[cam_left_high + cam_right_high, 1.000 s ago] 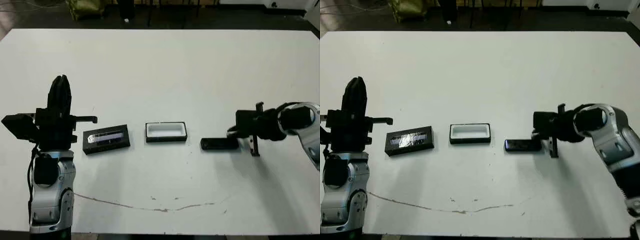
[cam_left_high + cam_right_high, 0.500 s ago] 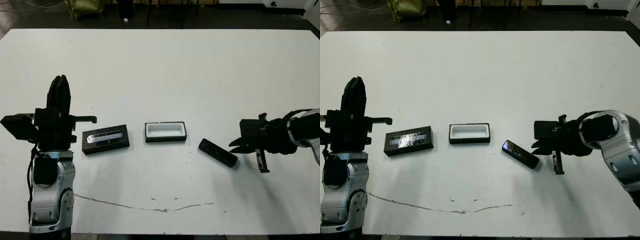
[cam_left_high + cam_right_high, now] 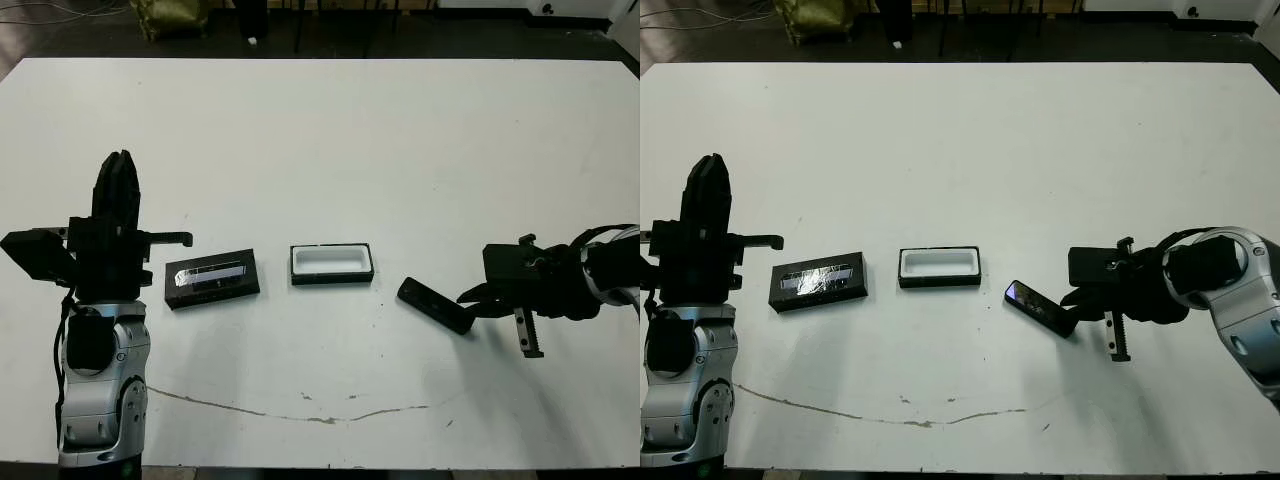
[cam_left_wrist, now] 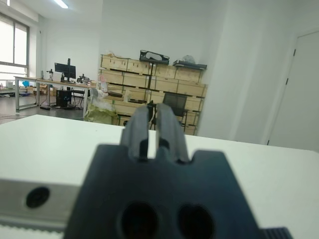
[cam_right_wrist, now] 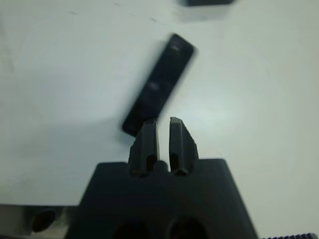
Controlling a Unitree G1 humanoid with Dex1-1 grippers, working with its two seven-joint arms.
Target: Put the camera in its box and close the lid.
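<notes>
Camera [image 3: 435, 305]: slim black bar, seemingly glossy-tipped

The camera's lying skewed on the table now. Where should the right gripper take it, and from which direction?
Grip the camera across its narrow width near mid-length, coming down from above. It lies flat on the table at a diagonal, so the wrist would likely need turning until the fingers straddle its long sides. The right gripper, shut, sits at the bar's end nearest that arm and would have to open first.

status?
Right pincer shut, empty, at the camera's near end. Camera skewed on table, outside the box. Left pincer raised, shut. Path clear.
</notes>
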